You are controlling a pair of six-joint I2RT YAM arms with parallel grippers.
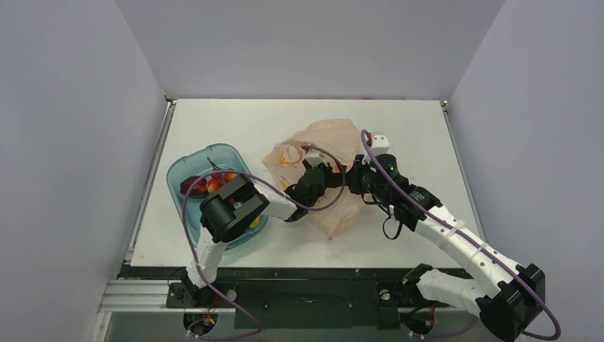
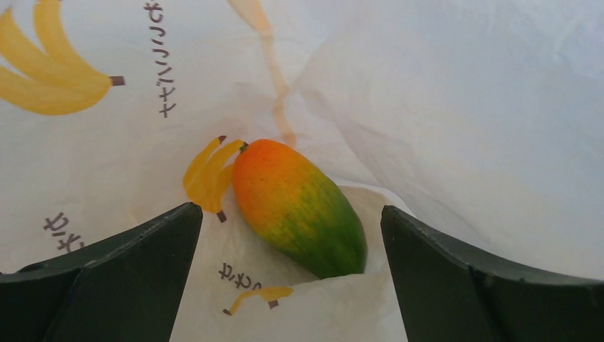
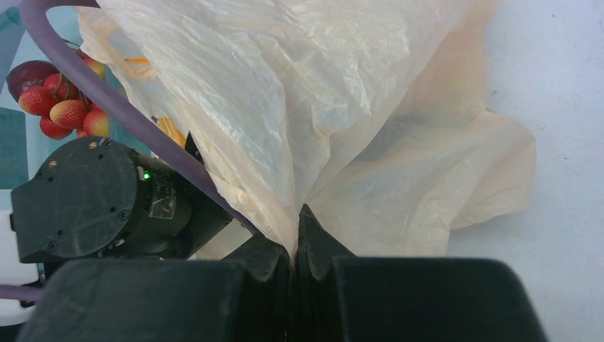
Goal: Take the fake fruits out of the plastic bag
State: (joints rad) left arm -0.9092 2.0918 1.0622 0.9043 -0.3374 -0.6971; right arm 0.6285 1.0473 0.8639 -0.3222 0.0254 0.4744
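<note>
Off to the left of the left end effector, a teal tray on the bench holds a bunch of red and yellow berries. That end effector reaches inside the plastic bag, fingers wide apart, gripping nothing. The mango lies just ahead, centred between them. Its long axis slants from the orange tip at far left to the green end at near right, so closing would probably catch it obliquely. To the right, the right end effector is pinched tight on a fold of the bag. The left arm is plainly nearer.
</note>
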